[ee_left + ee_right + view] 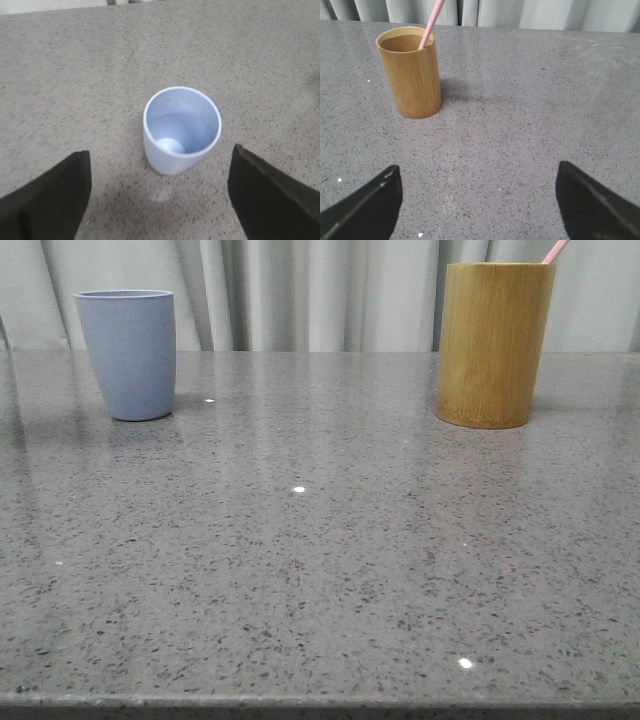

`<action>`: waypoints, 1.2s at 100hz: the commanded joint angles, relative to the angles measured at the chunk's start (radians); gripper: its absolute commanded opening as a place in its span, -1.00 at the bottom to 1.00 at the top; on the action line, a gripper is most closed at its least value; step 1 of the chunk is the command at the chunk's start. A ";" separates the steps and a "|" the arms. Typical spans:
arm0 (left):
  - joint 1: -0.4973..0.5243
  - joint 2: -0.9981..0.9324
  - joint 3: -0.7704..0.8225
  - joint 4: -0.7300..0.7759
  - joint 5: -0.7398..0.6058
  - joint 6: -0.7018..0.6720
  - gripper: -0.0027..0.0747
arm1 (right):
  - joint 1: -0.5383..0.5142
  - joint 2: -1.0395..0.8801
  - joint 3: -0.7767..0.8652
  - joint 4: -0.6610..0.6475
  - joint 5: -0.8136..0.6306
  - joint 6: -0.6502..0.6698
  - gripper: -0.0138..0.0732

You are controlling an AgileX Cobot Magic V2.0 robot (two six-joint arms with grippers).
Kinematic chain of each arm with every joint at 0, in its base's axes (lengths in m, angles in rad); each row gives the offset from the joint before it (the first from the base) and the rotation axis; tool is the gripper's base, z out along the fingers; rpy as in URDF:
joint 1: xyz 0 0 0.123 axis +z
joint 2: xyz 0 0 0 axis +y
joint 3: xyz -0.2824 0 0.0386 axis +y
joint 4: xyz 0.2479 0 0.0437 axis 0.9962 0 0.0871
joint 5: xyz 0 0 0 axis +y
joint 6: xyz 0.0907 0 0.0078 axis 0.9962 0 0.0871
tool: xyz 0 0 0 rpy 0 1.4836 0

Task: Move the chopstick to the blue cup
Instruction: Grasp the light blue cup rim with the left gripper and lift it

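The blue cup stands upright at the far left of the grey table; in the left wrist view the blue cup is empty. A pale pink chopstick sticks out of the bamboo holder at the far right; only its upper end shows. In the right wrist view the chopstick leans in the holder. My left gripper is open above the table, short of the cup. My right gripper is open and empty, well short of the holder. Neither gripper shows in the front view.
The speckled grey stone table runs to a front edge at the bottom of the front view. Pale curtains hang behind the table's back edge.
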 commanded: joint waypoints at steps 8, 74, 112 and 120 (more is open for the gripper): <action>-0.027 0.095 -0.112 -0.024 -0.055 -0.002 0.46 | -0.007 0.019 -0.029 0.000 -0.080 -0.006 0.75; -0.030 0.338 -0.189 -0.028 -0.068 -0.002 0.39 | -0.007 0.019 -0.029 0.000 -0.080 -0.006 0.75; -0.089 0.337 -0.212 -0.053 -0.061 -0.002 -0.98 | -0.007 0.019 -0.029 0.000 -0.085 -0.006 0.75; -0.118 0.337 -0.251 -0.053 -0.025 -0.002 -0.98 | -0.007 0.019 -0.029 0.000 -0.086 -0.006 0.75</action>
